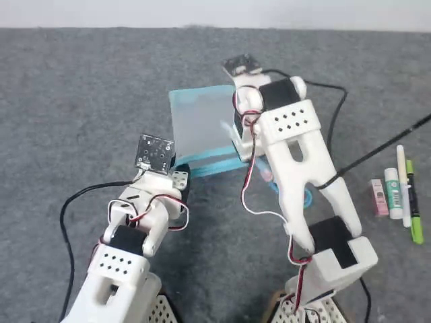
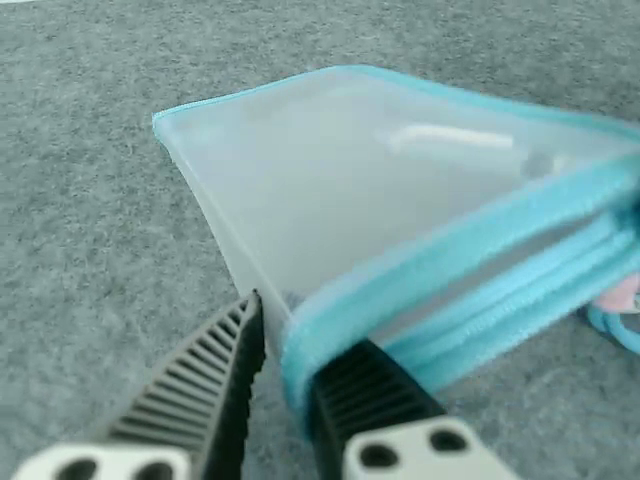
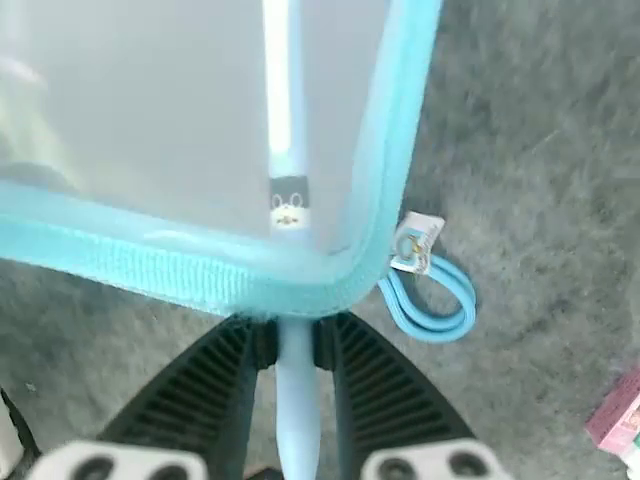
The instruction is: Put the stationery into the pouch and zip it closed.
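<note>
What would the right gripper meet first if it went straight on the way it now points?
Most likely the zip edge of the pouch, just ahead of the right gripper. The pen it grips runs past that edge, seemingly into the pouch, though depth is unclear.

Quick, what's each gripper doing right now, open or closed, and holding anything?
Left gripper: closed on the corner of the pouch, by its zipper edge.
Right gripper: closed on a light blue pen, its far end inside the pouch.
</note>
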`<state>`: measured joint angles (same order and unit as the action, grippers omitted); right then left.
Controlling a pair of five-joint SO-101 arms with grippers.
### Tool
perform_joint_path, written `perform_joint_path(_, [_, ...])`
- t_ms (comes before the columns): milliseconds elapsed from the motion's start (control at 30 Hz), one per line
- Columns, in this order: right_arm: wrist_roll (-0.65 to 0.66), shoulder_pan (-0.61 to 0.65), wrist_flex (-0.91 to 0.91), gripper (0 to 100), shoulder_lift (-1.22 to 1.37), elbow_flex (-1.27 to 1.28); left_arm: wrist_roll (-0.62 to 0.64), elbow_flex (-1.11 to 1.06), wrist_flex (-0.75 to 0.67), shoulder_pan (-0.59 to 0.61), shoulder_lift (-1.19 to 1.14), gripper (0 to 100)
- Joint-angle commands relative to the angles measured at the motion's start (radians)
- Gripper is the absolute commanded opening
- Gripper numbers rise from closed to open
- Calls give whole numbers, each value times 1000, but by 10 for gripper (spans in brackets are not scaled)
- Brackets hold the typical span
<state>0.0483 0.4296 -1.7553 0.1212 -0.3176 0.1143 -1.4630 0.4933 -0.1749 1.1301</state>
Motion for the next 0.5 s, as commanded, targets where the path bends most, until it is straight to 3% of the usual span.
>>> perform_joint_path(0, [-23,47,-36,130,-33,-72,2,13,-40,-12,-9,12])
perform_joint_path(100, [-2,94,-36,207,-67,-72,2,13,-40,-12,-9,12])
perform_joint_path(467, [58,128,-39,175,-245,-6,2,13,-40,-12,-11,12])
